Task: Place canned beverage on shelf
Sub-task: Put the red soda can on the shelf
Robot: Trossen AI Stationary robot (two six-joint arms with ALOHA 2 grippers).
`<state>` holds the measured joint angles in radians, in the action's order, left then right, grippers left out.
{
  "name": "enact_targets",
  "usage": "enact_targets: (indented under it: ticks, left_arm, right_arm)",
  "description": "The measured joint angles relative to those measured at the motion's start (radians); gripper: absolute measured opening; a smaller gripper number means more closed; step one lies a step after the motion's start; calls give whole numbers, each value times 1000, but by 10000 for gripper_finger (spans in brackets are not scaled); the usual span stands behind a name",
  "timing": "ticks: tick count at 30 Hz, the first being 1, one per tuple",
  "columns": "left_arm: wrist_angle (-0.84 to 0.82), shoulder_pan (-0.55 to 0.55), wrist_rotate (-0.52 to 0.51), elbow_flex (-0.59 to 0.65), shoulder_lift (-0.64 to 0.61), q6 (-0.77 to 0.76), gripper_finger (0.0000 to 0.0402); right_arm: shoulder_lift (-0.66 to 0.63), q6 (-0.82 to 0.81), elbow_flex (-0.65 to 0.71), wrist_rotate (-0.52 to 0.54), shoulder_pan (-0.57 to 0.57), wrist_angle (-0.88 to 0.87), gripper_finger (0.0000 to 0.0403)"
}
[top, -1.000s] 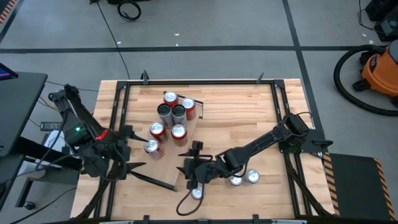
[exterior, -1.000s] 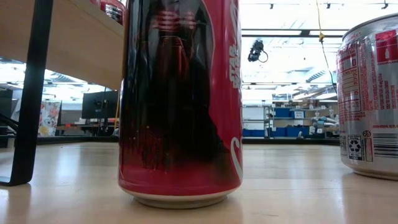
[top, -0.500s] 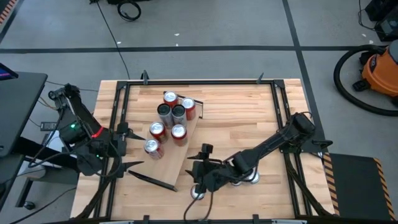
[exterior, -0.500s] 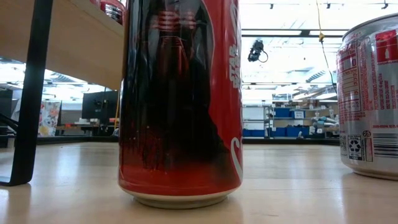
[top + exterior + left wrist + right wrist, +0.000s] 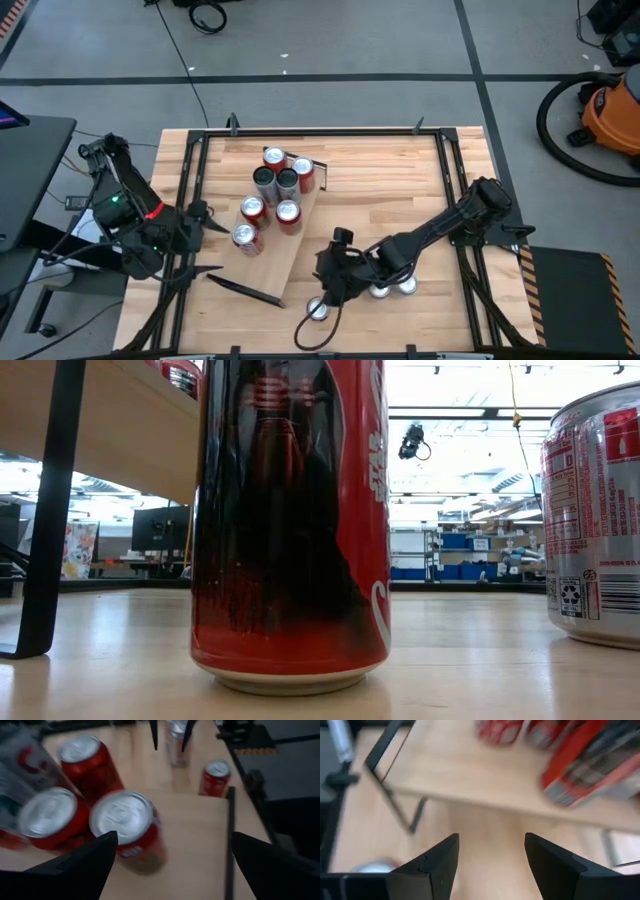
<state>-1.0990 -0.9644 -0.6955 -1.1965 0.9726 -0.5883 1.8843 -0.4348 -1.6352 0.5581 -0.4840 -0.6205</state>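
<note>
A lab or workshop: taped grey floor (image 5: 350, 40), storage racks (image 5: 460, 555), monitor (image 5: 160, 528), orange shop vacuum (image 5: 612, 105).

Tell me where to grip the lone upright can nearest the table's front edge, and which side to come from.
Grip the can across its round wall, about mid-height: it stands upright, lid up, so opposite sides suit two fingers. Probably best to come from above and its right, where the right gripper hovers close by; the dark bar of the shelf lies on the can's left.
</note>
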Motion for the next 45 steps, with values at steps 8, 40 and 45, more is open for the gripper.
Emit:
enact_targets:
  ticks: [8, 40, 45]
  left_arm:
    - [0, 0, 31, 0, 2, -52, 400]
    - [-52, -6, 47, 0, 0, -29, 400]
    - [-67, -6, 47, 0, 0, -44, 400]
  right_arm:
    - [7, -20, 1, -233, -9, -4, 236]
    - [307, 111, -697, -210, -76, -414, 263]
    - [307, 110, -680, -238, -67, -409, 307]
